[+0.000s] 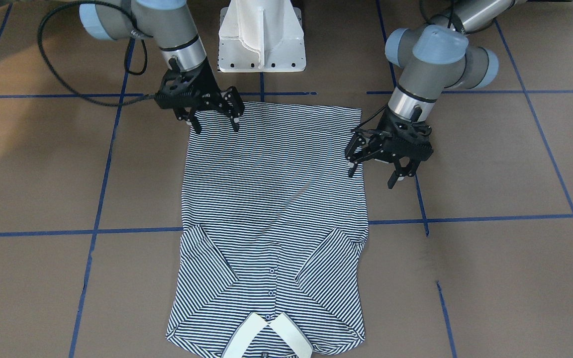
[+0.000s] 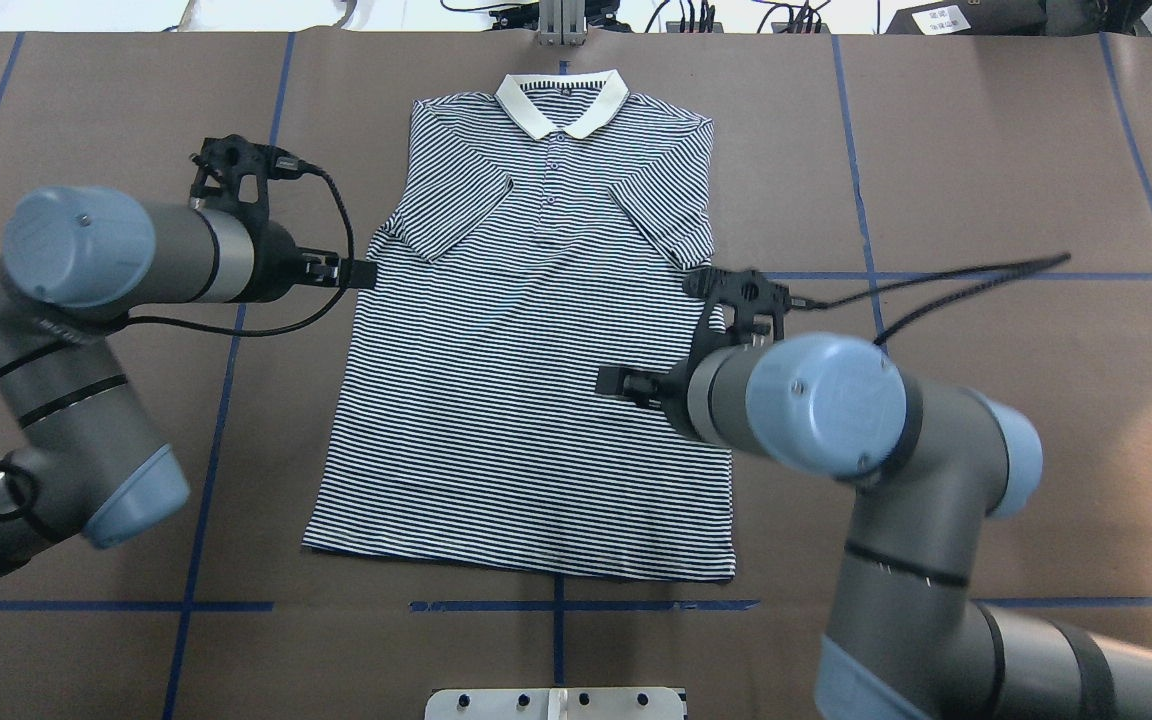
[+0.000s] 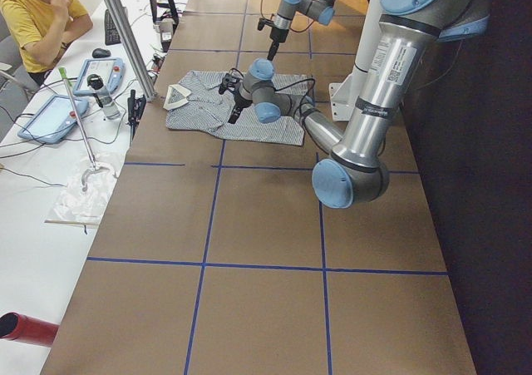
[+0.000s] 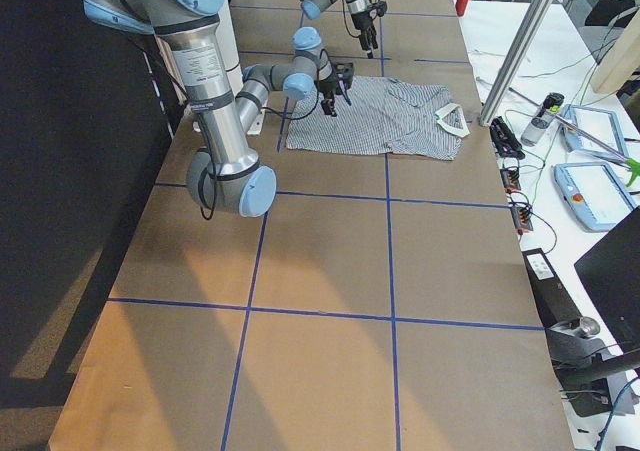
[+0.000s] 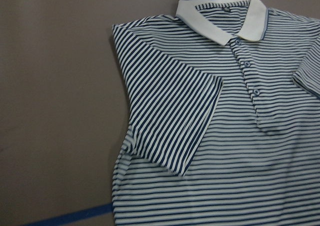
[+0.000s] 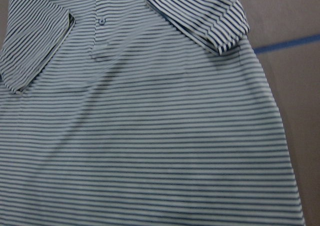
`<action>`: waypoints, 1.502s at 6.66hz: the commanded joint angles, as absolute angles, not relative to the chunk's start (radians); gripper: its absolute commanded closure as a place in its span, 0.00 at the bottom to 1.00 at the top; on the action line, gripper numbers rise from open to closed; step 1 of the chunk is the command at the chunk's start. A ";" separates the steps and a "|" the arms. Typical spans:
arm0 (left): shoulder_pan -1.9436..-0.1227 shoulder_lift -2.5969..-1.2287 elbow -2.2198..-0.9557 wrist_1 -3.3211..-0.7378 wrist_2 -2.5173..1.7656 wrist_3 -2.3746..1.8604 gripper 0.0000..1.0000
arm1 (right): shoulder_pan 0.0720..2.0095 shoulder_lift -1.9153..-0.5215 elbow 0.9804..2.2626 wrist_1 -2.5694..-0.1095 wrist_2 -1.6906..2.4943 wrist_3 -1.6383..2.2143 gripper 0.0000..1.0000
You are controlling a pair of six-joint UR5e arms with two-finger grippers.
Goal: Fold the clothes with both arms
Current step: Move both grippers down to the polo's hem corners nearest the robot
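The navy-and-white striped polo shirt (image 1: 276, 199) lies flat and face up on the brown table. Its white collar (image 2: 561, 100) is at the far side from the robot and both short sleeves are folded in over the chest. My left gripper (image 1: 372, 176) is open and empty, just off the shirt's side edge near the sleeve; it also shows in the overhead view (image 2: 351, 272). My right gripper (image 1: 217, 128) is open and empty, over the shirt near its hem corner. The left wrist view shows collar, buttons and one sleeve (image 5: 175, 116). The right wrist view shows the shirt's body (image 6: 150, 136).
The white pedestal base (image 1: 261, 35) stands at the robot's side of the table. Blue tape lines (image 1: 97, 209) cross the brown surface. A person in yellow (image 3: 37, 17) sits at a side table with tablets and a bottle. A metal post (image 3: 125, 34) stands by the collar end.
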State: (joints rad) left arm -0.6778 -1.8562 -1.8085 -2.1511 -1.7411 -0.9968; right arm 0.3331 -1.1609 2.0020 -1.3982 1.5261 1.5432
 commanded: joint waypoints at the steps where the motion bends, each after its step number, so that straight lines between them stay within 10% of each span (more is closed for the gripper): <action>1: -0.564 -1.634 -1.974 -2.174 -1.708 -1.116 0.00 | 0.106 -1.244 2.097 -1.494 1.327 1.722 0.08; 2: -0.472 -1.574 -2.017 -2.175 -1.665 -1.226 0.00 | 0.095 -1.282 2.098 -1.494 1.309 1.726 0.08; 5: -0.267 -1.557 -2.022 -2.155 -1.519 -1.485 0.51 | 0.098 -1.302 2.114 -1.488 1.308 1.726 0.06; 10: -0.253 -1.612 -1.971 -2.109 -1.517 -1.486 0.54 | 0.098 -1.316 2.114 -1.486 1.305 1.729 0.03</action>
State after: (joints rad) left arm -0.2538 -1.6076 -1.9785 -2.1099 -1.5173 -1.4862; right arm 0.0981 -1.3112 2.1137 -1.4865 1.3066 1.7272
